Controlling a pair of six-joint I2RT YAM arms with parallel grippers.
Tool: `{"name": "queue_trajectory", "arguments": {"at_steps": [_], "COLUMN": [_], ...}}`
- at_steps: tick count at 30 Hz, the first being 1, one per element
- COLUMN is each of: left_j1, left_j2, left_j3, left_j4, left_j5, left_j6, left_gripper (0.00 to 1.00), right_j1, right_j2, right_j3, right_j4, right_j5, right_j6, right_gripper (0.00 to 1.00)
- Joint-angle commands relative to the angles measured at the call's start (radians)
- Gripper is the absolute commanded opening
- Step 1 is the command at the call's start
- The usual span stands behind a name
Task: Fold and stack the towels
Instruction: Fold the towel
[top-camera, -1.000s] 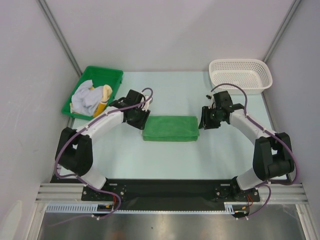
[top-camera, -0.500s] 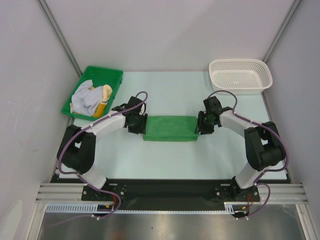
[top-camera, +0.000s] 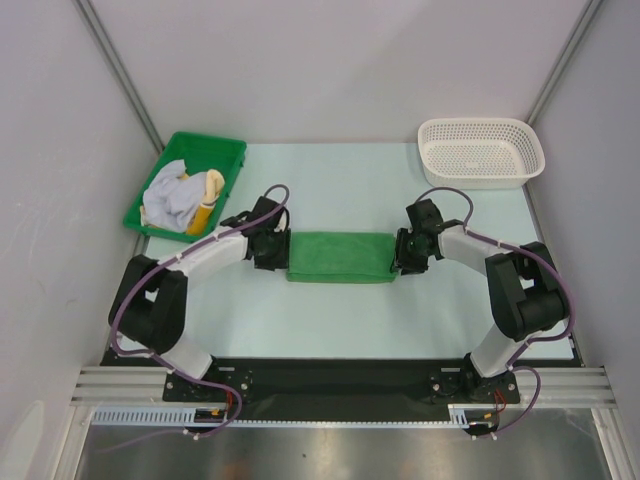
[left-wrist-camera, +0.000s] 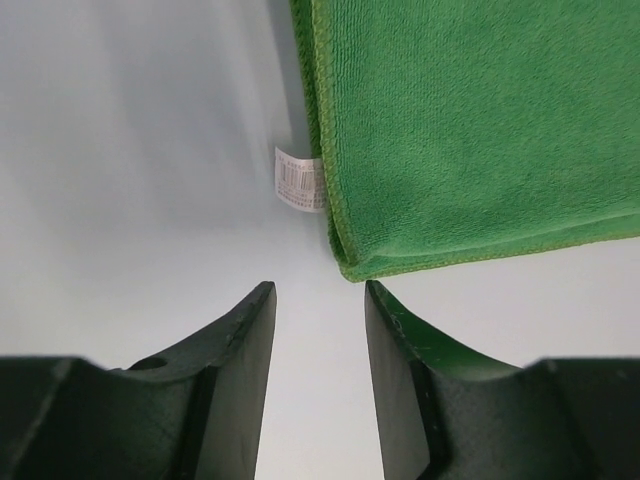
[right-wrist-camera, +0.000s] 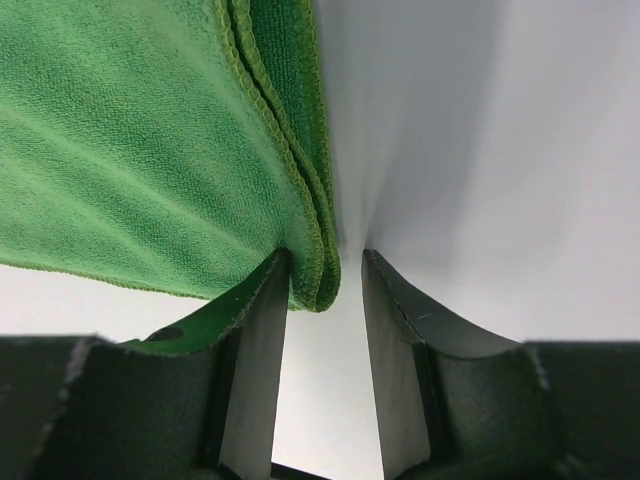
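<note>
A green towel lies folded into a long flat rectangle mid-table. My left gripper is low at its left end. In the left wrist view that gripper is open, and the towel's corner lies just beyond the right fingertip, untouched. My right gripper is at the towel's right end. In the right wrist view it is open, and the towel's layered corner sits between the fingers against the left one. A white towel and a yellow towel lie crumpled in the tray.
The green plastic tray stands at the back left, close behind my left arm. A white mesh basket stands at the back right. A small white label sticks out of the green towel's left edge. Grey walls enclose the table.
Both grippers have come down at the ends of the green towel. The towel itself has not moved.
</note>
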Motion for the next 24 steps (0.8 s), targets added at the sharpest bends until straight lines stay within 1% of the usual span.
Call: {"name": "queue_trajectory", "arguments": {"at_steps": [1, 9, 13, 16, 19, 24], "left_j1": [-0.005, -0.004, -0.005, -0.004, -0.005, -0.004], "left_j2": [-0.048, -0.024, -0.019, 0.011, 0.039, 0.045], "left_j3": [0.026, -0.018, -0.023, -0.032, -0.041, -0.070], "left_j4": [0.040, 0.123, 0.148, 0.165, 0.159, 0.160], "left_j5": [0.025, 0.051, 0.051, 0.057, 0.031, 0.017], "left_j6": [-0.051, -0.123, -0.163, -0.180, -0.182, -0.177], "left_gripper": [0.47, 0.48, 0.50, 0.50, 0.47, 0.38], "right_j1": [0.004, 0.004, 0.005, 0.005, 0.007, 0.005], "right_j2": [-0.020, -0.014, -0.020, -0.017, -0.012, -0.016], "right_j3": [-0.014, -0.023, -0.029, -0.034, -0.030, -0.038], "right_j4": [0.018, 0.031, 0.037, 0.041, 0.041, 0.050], "right_j5": [0.002, -0.020, -0.020, -0.021, -0.026, -0.047], "right_j6": [-0.003, -0.009, -0.015, -0.013, -0.015, -0.013], "right_gripper": [0.41, 0.39, 0.38, 0.38, 0.38, 0.38]}}
